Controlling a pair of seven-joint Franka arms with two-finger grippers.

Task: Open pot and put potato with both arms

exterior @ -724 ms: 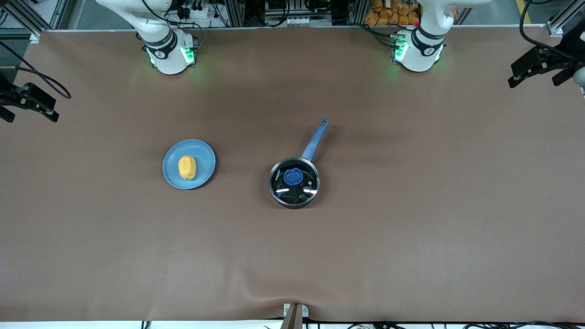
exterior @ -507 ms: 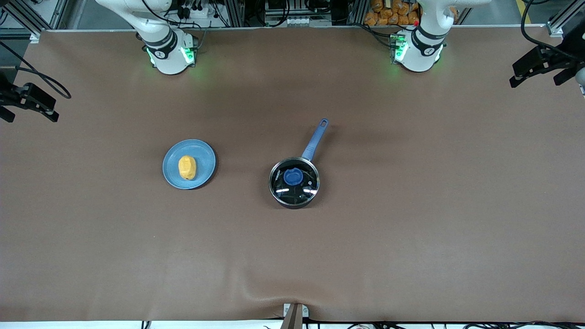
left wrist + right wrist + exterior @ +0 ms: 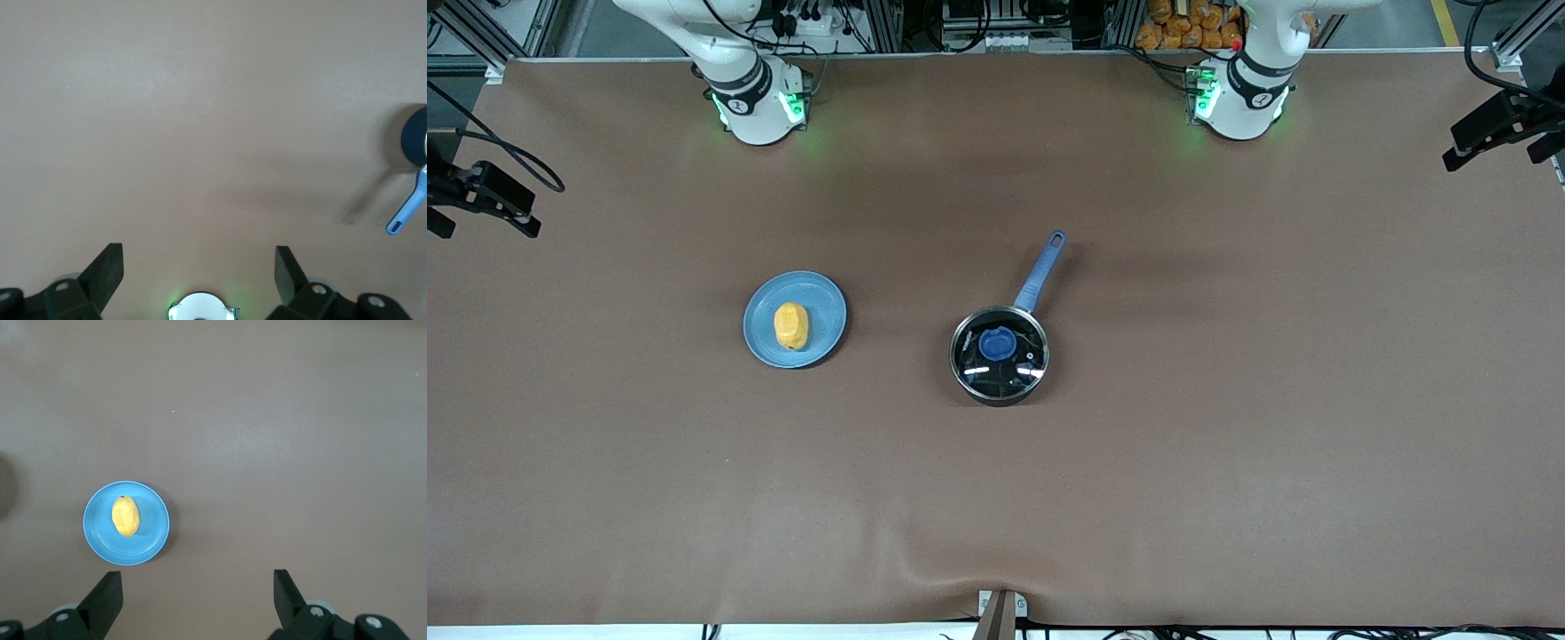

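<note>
The pot [image 3: 1037,276] stands mid-table, its blue handle pointing toward the arms' bases. The glass lid [image 3: 1009,369] with a blue knob [image 3: 997,341] is on it. The pot's edge and handle [image 3: 408,212] show in the left wrist view. The potato [image 3: 791,325] lies on the light-blue plate [image 3: 825,307], toward the right arm's end; the right wrist view shows both potato [image 3: 125,516] and plate [image 3: 150,540]. My left gripper [image 3: 1494,156] is open and empty, high over the left arm's end of the table [image 3: 198,267]. My right gripper [image 3: 482,218] is open and empty, high over the right arm's end [image 3: 198,587].
The brown mat [image 3: 1227,444] covers the whole table. The arms' bases [image 3: 758,107] stand along the edge farthest from the front camera. A small metal bracket [image 3: 1000,609] sits at the edge nearest that camera.
My left gripper has drifted outward toward the left arm's end of the table. The right gripper, pot, lid, plate and potato have not moved.
</note>
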